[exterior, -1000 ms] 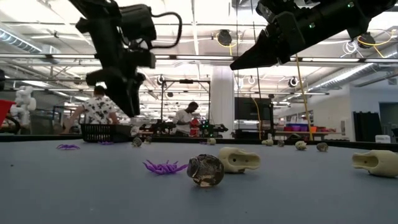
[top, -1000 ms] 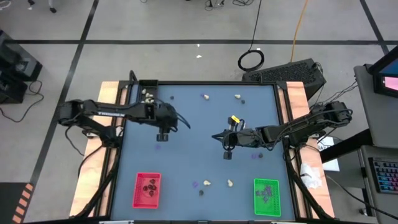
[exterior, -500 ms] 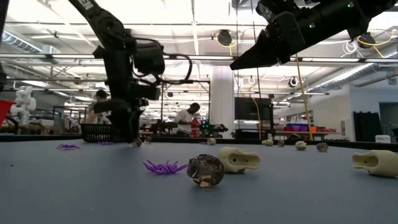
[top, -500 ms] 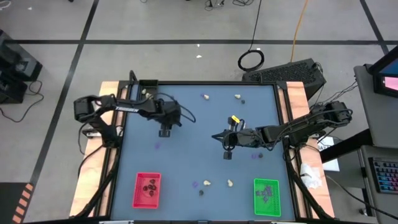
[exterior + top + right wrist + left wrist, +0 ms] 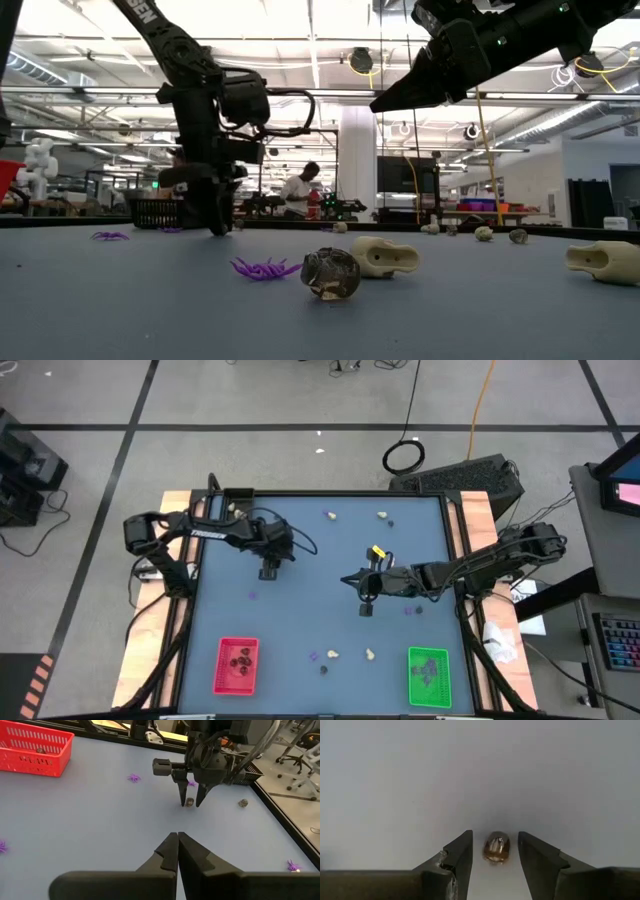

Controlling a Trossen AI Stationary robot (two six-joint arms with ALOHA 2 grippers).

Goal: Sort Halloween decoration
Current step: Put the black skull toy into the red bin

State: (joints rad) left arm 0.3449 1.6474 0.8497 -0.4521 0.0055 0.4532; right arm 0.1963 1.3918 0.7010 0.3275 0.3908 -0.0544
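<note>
- Left hand [image 5: 494, 865]: lowered to the worktop [image 5: 320, 590], fingers spread, nothing gripped.
- Dark trinket [image 5: 496, 848]: seen between those fingers, at ten o'clock on the worktop.
- Right hand [image 5: 178, 851]: closed, empty, farther off.

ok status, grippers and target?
Left gripper down at the table, jaws open astride a small brown trinket, not yet gripped. Right gripper shut, empty, hovering mid-table. Nothing blocking the pick.
</note>
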